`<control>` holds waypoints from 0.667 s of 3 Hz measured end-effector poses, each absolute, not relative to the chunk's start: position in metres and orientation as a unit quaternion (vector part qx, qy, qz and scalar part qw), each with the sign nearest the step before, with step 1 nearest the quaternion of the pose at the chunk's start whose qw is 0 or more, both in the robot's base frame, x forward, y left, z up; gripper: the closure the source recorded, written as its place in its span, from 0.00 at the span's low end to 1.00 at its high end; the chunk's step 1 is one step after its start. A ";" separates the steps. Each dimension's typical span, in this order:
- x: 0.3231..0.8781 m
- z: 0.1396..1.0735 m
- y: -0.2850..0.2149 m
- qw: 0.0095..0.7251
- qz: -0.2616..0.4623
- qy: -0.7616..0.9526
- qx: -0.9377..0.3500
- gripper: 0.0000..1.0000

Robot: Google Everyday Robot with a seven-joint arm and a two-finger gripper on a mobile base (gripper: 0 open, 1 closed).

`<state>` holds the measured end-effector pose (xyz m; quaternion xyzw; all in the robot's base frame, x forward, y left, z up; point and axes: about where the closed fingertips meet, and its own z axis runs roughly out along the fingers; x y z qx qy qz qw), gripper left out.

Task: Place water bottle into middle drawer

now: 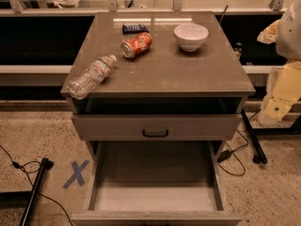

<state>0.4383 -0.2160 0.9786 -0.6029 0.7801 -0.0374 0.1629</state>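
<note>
Bottle first: your water bottle lies on its side at the front left corner of the cabinet top, cap toward the orange can, well apart from the gripper; that gripper hangs at the right edge of view, beside the cabinet (open or closed, you cannot tell); the white bowl sits nearer it, farther back; the middle drawer stands pulled out, below and left of the gripper.

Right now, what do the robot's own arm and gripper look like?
The arm shows at the right edge: a rounded whitish-grey casing above blocky pale cream segments. The gripper, at its lower end right of the cabinet, looks cream too, with a small green mark.
</note>
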 end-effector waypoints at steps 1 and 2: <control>0.438 0.979 -0.216 0.163 -0.037 0.780 -0.603 0.00; 0.445 0.975 -0.207 0.161 -0.040 0.770 -0.616 0.00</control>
